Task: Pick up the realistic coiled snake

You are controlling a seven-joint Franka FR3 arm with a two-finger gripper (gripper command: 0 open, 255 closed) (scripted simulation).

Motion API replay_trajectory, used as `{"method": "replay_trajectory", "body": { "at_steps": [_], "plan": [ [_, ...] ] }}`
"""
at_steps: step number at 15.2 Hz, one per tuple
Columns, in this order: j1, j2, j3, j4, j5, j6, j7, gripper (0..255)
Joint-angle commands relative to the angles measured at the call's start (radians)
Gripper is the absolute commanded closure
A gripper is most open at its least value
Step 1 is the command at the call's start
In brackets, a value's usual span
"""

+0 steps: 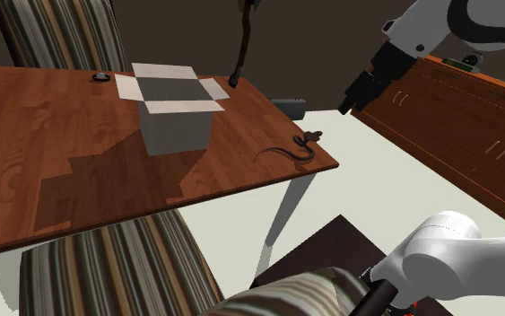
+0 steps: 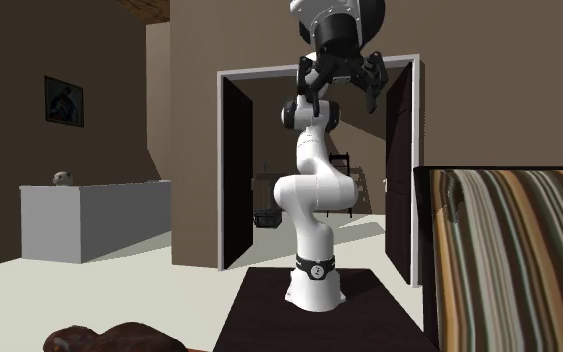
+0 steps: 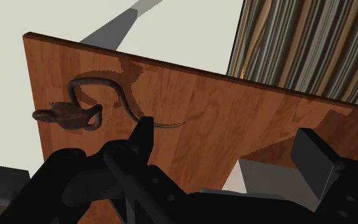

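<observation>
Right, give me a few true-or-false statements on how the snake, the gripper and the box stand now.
1. The gripper is shut on the snake. False: its fingers stand apart in the air, clear of the snake, which lies on the table.
2. The snake lies near a corner of the table. True.
3. The white box has its flaps open. True.
4. The snake lies inside the box. False: it lies on the table top, apart from the box.
</observation>
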Motion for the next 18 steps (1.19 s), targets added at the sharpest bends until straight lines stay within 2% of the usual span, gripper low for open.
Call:
{"method": "replay_trajectory", "body": {
  "at_steps": [1,10,18],
  "plan": [
    [0.0,0.0,0.0,0.0,0.0,0.0,0.0,0],
    [0.002,0.212,-0.091,-0.064,-0.057,0.21,-0.173,0],
    [0.006,0.468,-0.163,-0.035,-0.079,0.383,-0.322,0]
  ]
}}
